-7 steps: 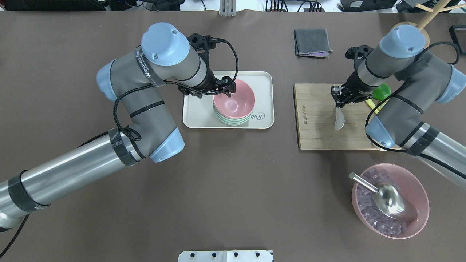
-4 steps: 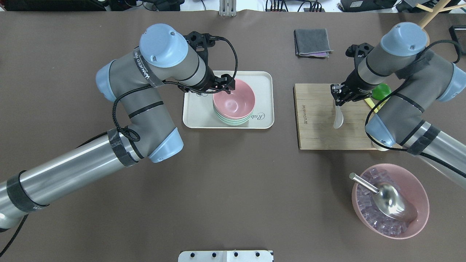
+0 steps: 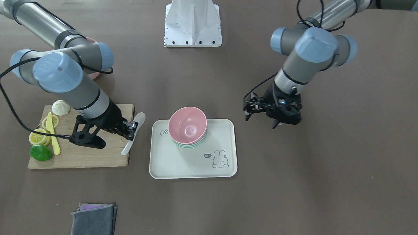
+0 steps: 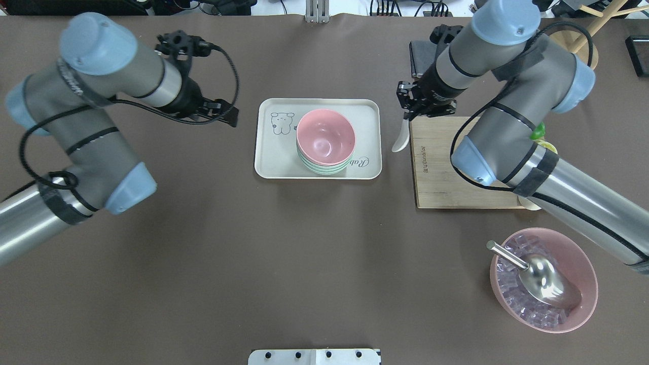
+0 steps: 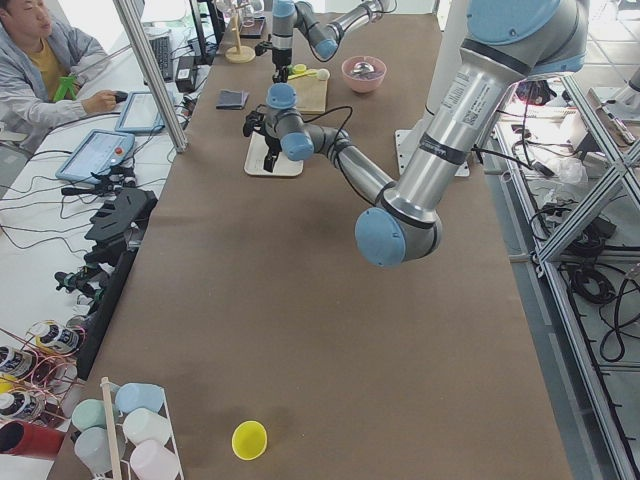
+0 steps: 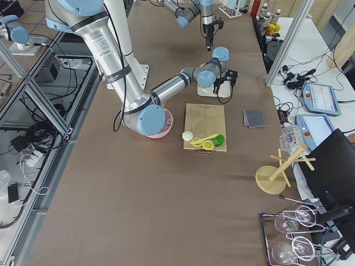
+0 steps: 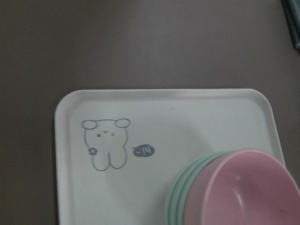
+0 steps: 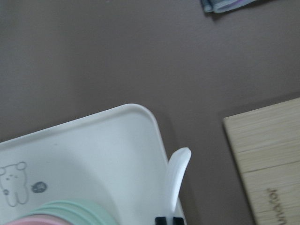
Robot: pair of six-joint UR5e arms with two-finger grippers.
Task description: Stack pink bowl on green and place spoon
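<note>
Under right gripper [image 4: 409,111], clamped on spoon [image 4: 399,138]: I advise clearing tray [image 4: 268,170] rim, centring over pink bowl [image 4: 325,133], lowering gently. Left gripper [image 4: 228,114] apart.

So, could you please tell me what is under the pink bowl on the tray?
A nest of green bowls sits under the pink bowl; only their rims show, about three. Their insides and the patch of tray beneath them are covered.

Spoon [image 4: 400,139] off board [image 4: 446,172], beside tray [image 4: 268,162]
</note>
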